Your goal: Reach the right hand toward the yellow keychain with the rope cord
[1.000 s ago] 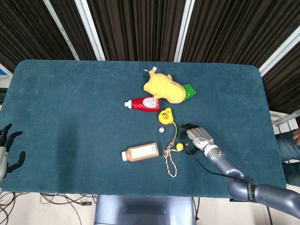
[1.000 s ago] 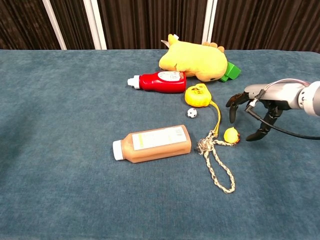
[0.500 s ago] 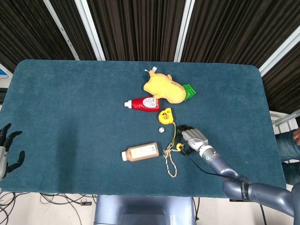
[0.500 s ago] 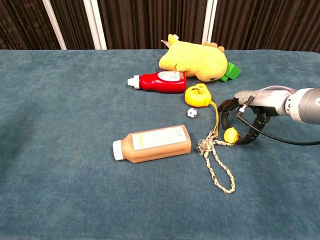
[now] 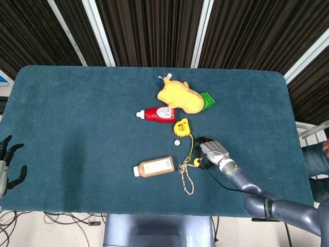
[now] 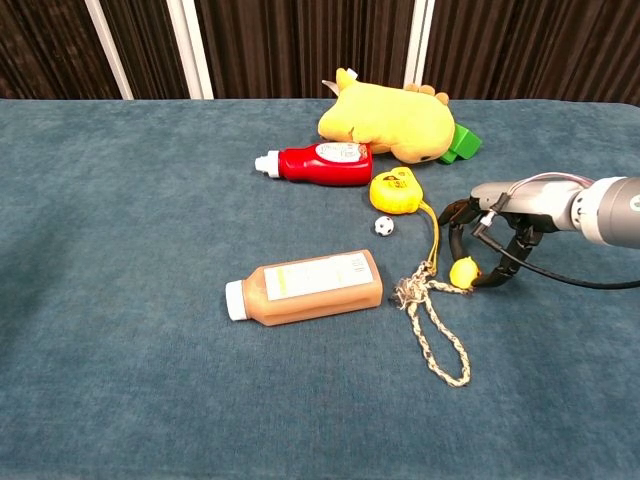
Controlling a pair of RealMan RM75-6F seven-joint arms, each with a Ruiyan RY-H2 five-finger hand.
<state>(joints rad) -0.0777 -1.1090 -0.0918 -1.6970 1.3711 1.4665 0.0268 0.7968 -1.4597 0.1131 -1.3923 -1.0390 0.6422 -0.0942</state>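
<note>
Curling over the keychain (image 6: 461, 271) now, your right hand (image 6: 492, 232) has its dark fingers (image 6: 456, 218) arched down around the small yellow charm on the blue counter (image 5: 77, 118). From the chest view the fingertips sit on either side of the charm, touching or just beside it; I cannot tell whether they actually grip it, and the charm looks to be resting on the cloth. From the head view your right hand (image 5: 212, 151) sits just right of the charm (image 5: 197, 161).

The keychain's yellow cord runs up from the rope's knot toward the yellow tape measure (image 6: 395, 191), and its braided rope loop (image 6: 433, 330) trails down toward the near edge, knotted just beside the brown bottle (image 6: 305, 287) lying on its side. A tiny soccer ball (image 6: 383, 226) sits between the tape measure and the bottle. Farther back, the red ketchup bottle (image 6: 320, 163) lies flat in front of the yellow plush (image 6: 390, 119), with a green block (image 6: 462, 142) tucked at the plush's right.

Your left hand (image 5: 7, 164) hangs off the counter's left edge, fingers spread, holding nothing.
</note>
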